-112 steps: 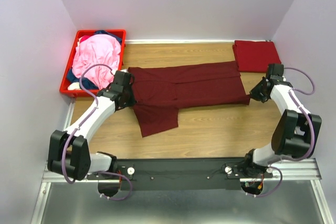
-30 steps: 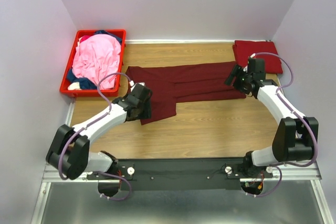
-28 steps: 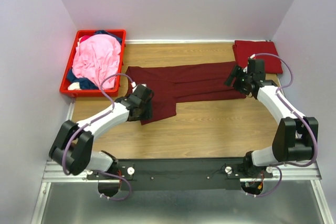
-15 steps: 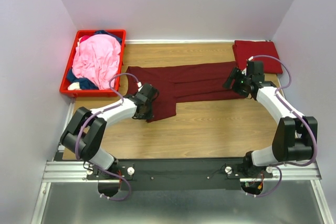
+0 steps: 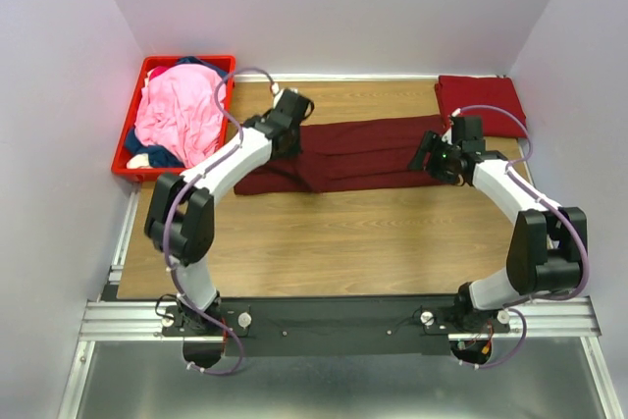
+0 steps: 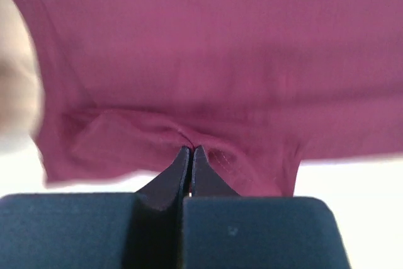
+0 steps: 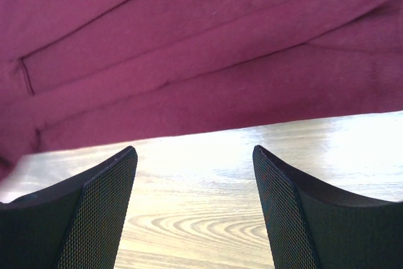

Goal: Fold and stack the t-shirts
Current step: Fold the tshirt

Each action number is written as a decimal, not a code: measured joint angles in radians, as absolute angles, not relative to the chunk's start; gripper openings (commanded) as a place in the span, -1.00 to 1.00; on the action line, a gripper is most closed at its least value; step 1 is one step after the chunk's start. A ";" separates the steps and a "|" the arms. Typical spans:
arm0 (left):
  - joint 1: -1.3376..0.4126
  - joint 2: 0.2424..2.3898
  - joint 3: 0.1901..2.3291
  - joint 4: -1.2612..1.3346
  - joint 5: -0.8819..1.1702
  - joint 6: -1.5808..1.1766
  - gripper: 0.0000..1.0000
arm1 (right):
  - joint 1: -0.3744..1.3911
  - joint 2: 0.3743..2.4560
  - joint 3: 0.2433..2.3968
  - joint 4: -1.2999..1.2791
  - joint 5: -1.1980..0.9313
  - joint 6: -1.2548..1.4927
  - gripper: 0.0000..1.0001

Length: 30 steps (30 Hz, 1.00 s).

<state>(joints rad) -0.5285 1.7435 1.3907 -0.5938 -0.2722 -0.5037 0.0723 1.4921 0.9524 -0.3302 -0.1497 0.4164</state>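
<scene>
A dark maroon t-shirt (image 5: 363,149) lies as a long band across the middle of the table. My left gripper (image 5: 290,144) is over its left part, reaching in from the left. In the left wrist view this gripper (image 6: 190,149) is shut on a pinched fold of the maroon cloth (image 6: 220,61), which hangs from the fingertips. My right gripper (image 5: 420,156) is at the shirt's right end. It stands open (image 7: 195,149) over bare wood, just short of the shirt's near edge (image 7: 189,61). A folded red t-shirt (image 5: 481,105) lies at the back right.
A red plastic crate (image 5: 186,59) stands at the back left. It holds a crumpled pink t-shirt (image 5: 182,110) on top of navy cloth (image 5: 160,157). Walls close in the table on the left, right and back. Bare wood (image 5: 373,242) lies between the shirt and the arm bases.
My left gripper shut on the shirt's near-left flap and carried it toward the far side, over the band. The right gripper shifted slightly left and opened.
</scene>
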 measured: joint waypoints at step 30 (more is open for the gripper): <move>-0.374 2.144 1.837 -0.608 -0.347 -0.415 0.60 | 0.106 1.642 1.016 -0.277 -0.171 0.393 0.57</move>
